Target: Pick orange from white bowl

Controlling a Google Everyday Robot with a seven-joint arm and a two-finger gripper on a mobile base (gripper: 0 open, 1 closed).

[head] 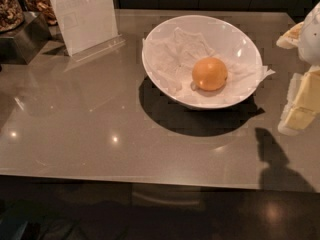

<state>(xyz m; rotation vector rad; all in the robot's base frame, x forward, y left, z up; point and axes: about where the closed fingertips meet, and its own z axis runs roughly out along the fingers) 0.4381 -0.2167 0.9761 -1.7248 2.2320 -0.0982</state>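
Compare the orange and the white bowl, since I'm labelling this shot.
The orange is small, matte orange; the white bowl is far wider, glossy white. The orange is a ball; the bowl is open, its rim slanted. Both are rounded. The gripper is at the right edge, outside the bowl.

Dim, warm light from overhead on my feed. The counter [100,114] is glossy: I log small lamp glints near its front left corner and a broader sheen toward the back left. Brightest thing is the white bowl [200,34], with a hard dark shadow toward the front edge. The orange [209,74] is evenly lit. The gripper [300,109] hangs pale over the right edge, its shadow at the front right corner.
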